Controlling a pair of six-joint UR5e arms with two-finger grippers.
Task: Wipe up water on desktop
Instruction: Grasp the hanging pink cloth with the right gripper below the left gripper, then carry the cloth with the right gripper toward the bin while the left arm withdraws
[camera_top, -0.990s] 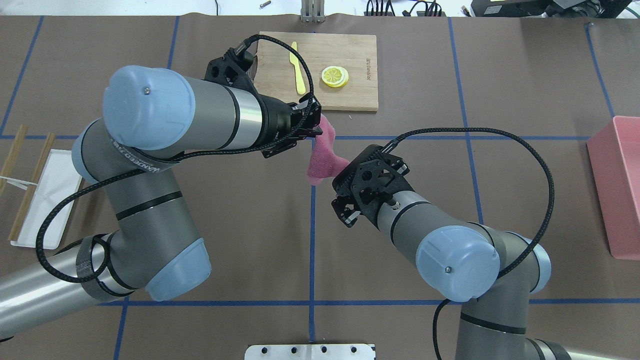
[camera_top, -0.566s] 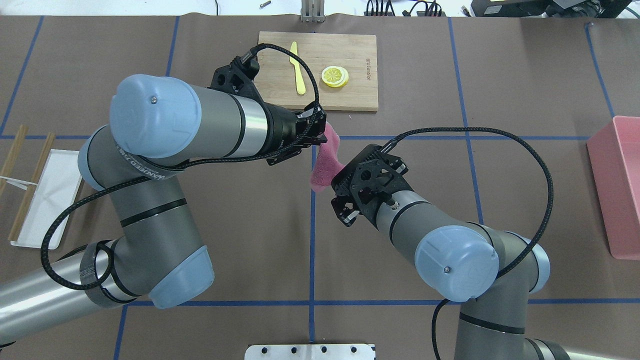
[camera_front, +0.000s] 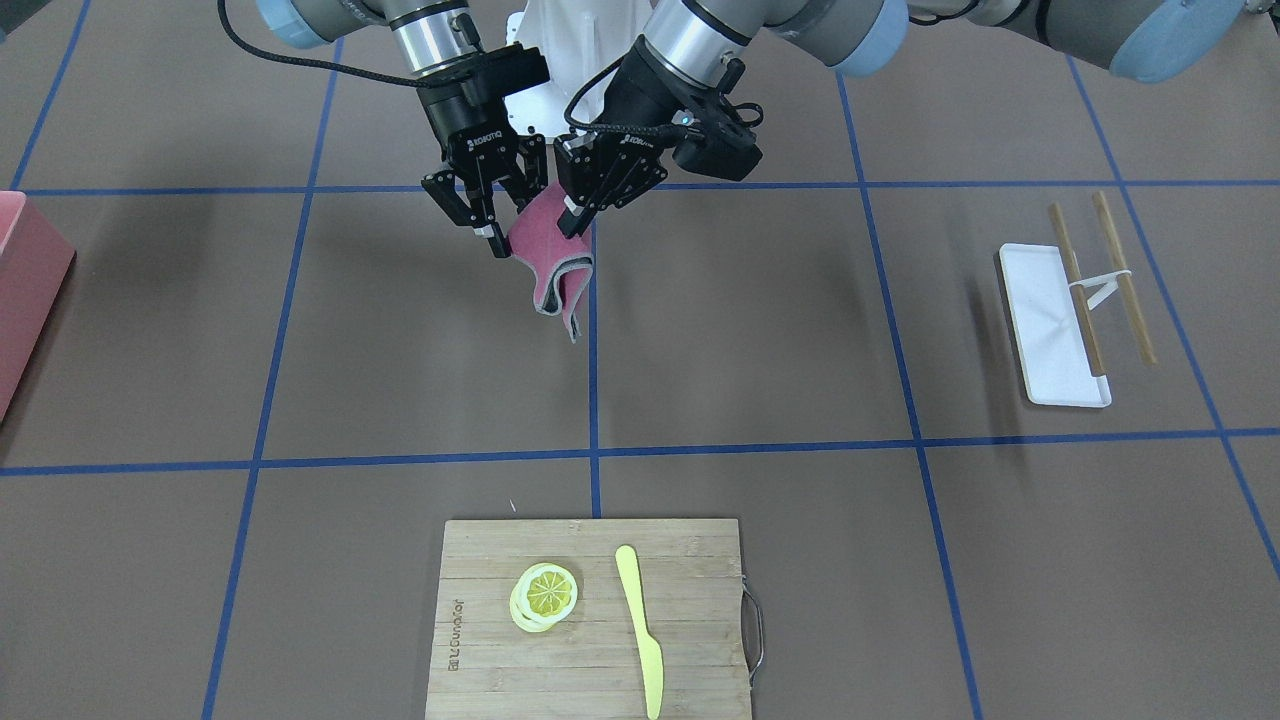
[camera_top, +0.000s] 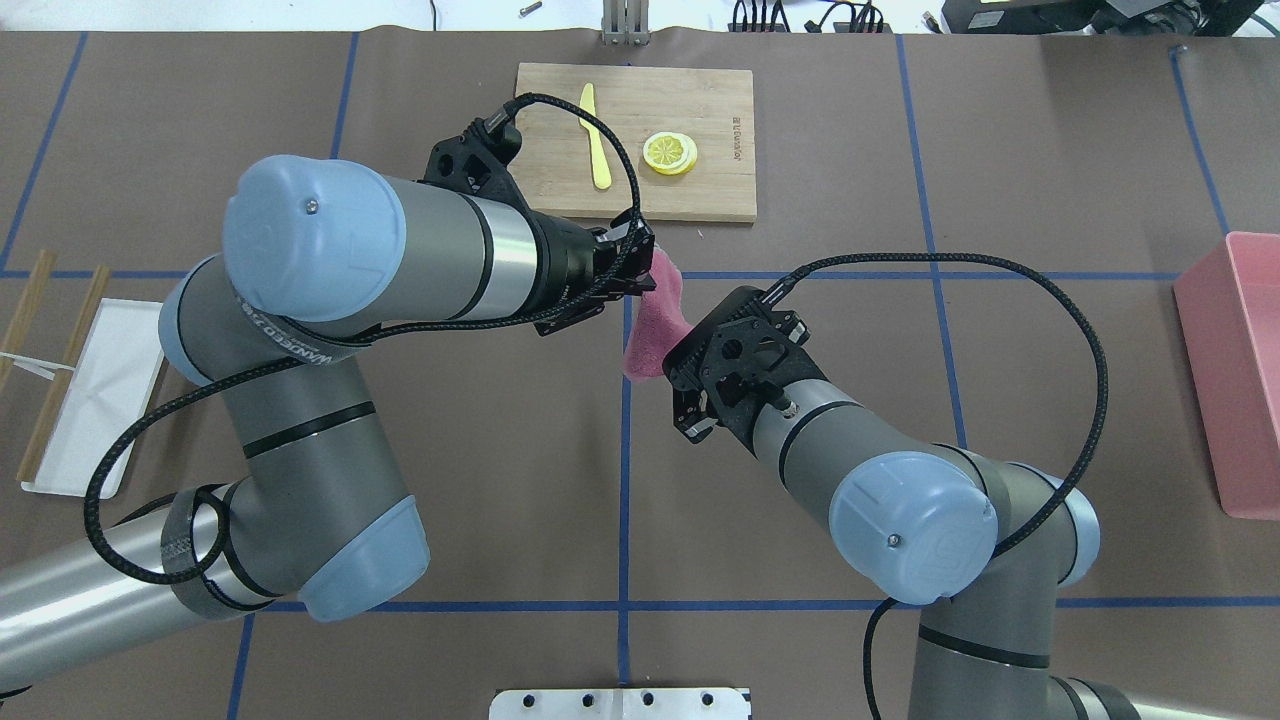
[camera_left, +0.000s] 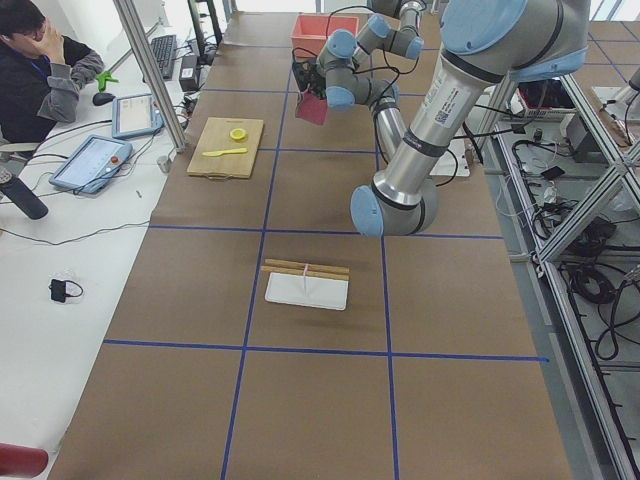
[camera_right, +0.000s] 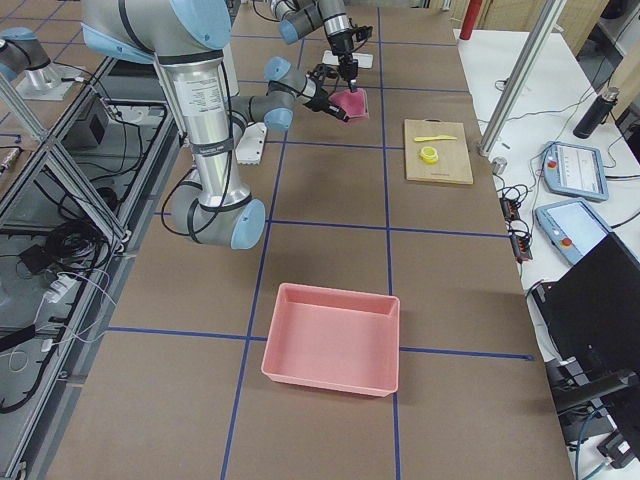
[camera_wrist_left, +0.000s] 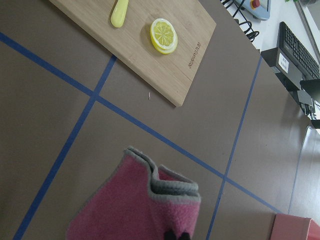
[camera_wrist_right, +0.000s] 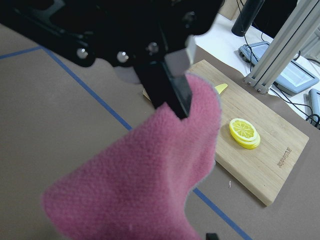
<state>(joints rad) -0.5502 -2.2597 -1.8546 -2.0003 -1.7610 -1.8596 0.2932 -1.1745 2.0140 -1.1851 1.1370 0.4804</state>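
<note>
2 grippers hung close together above the desktop, the brown sheet ruled by blue tape, near its middle tape crossing. We saw no water on it in any view, so we could not place the wet patch. The left gripper was clamped on the top edge of the pink cloth, which drooped in a loose fold, clear of the surface. The right gripper stood just beside it with jaws spread, and from the front 1 cloth edge seemed to lie between them without being pinched. We judged the step to be handing the cloth from the left gripper to the right. Doing it well meant closing the right gripper on the cloth first, so the cloth would not fall. The left gripper could then open and draw away, leaving the cloth in the right gripper. Among the holders, the pink bin at the robot's right end showed nothing inside. The bamboo board carried lemon slices and a yellow knife, well apart from the cloth. The white tray looked bare, with 2 wooden sticks along its outer edge. We could not tell whether they rested on its rim.
</note>
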